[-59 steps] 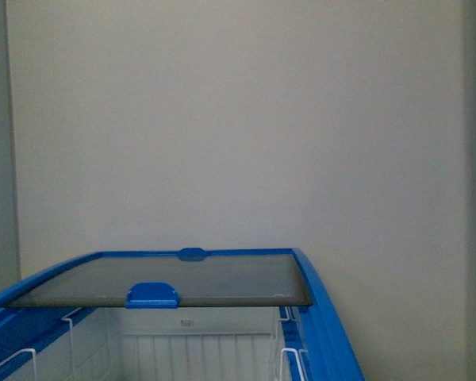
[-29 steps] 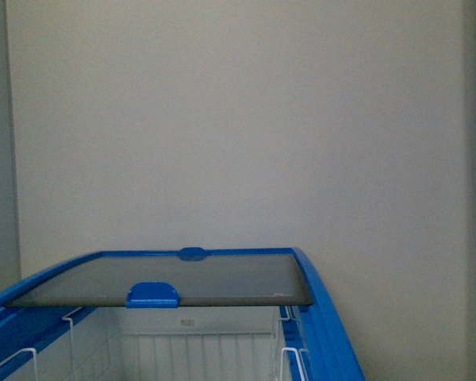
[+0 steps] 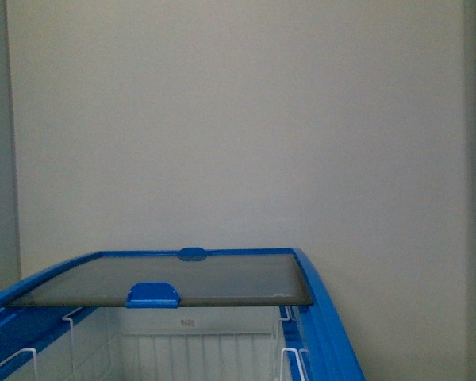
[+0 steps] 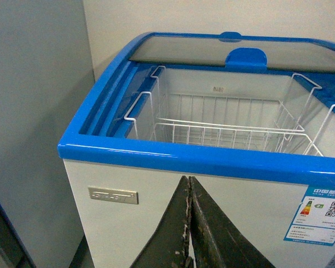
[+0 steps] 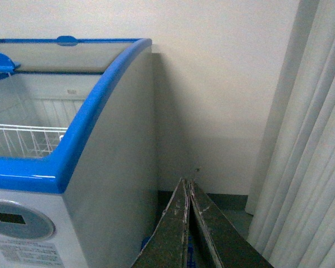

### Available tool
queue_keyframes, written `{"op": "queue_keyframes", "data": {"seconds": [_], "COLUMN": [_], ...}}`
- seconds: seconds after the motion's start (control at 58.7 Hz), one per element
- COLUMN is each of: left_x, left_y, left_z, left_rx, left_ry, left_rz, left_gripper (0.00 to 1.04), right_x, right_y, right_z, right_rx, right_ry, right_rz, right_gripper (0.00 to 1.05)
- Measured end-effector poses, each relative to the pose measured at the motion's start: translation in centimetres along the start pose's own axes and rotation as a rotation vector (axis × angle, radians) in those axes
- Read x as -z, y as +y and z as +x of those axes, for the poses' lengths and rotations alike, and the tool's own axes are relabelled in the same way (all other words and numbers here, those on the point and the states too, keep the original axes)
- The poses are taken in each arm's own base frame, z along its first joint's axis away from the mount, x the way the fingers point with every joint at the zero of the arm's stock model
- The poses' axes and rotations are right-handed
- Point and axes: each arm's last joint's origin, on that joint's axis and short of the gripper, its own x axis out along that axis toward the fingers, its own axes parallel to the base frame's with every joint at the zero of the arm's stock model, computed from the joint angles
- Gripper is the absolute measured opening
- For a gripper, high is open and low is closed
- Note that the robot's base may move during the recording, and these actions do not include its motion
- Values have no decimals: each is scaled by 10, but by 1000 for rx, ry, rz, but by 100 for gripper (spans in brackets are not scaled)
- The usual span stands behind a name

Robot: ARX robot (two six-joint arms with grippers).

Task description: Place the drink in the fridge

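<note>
**Both grippers closed and empty before the open fridge**

The fridge [image 3: 325, 317] stands against a pale wall [image 3: 238, 119]. Its glass lid [image 3: 166, 279] is slid toward the far end, so the near part of the opening is uncovered. A blue handle [image 3: 152, 295] sits on the near edge of the lid. Inside, white wire baskets [image 4: 223, 125] hang from the blue rim [image 4: 173, 159].

In the left wrist view, the left gripper [image 4: 188, 223] is in front of the white front wall of the fridge, below the rim. Its two dark fingers are pressed together and nothing is between them. An energy label [image 4: 321, 218] is on this wall, to one side.

The right gripper [image 5: 187, 223] is beside the grey side wall of the fridge, near a pale curtain [image 5: 307, 139]. Its fingers are also pressed together with nothing between them. The oval grey display [image 5: 17, 220] shows at the corner.

The drink is not visible in any view.
</note>
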Motion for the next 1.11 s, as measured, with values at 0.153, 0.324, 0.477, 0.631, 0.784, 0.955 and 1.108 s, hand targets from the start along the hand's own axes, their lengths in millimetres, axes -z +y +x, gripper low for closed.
{"op": "queue_keyframes", "data": {"seconds": [0.153,0.324,0.477,0.631,0.784,0.955,1.108], "left_x": [0,0,0,0,0,0,0], "left_y": [0,0,0,0,0,0,0], "left_z": [0,0,0,0,0,0,0], "left_rx": [0,0,0,0,0,0,0], "left_ry": [0,0,0,0,0,0,0], "left_rz": [0,0,0,0,0,0,0], "left_gripper": [3,3,11,43,75,98,97], "right_x": [4,3,3,3,3,3,3], "right_y": [0,0,0,0,0,0,0], "right_z": [-10,-11,-11,-11,-11,-11,-11], "right_rx": [0,0,1,1,0,0,0], "right_ry": [26,3,3,3,3,3,3], "right_rz": [0,0,-1,-1,-1,0,-1], "right_gripper": [3,3,17,48,79,99,97]}}
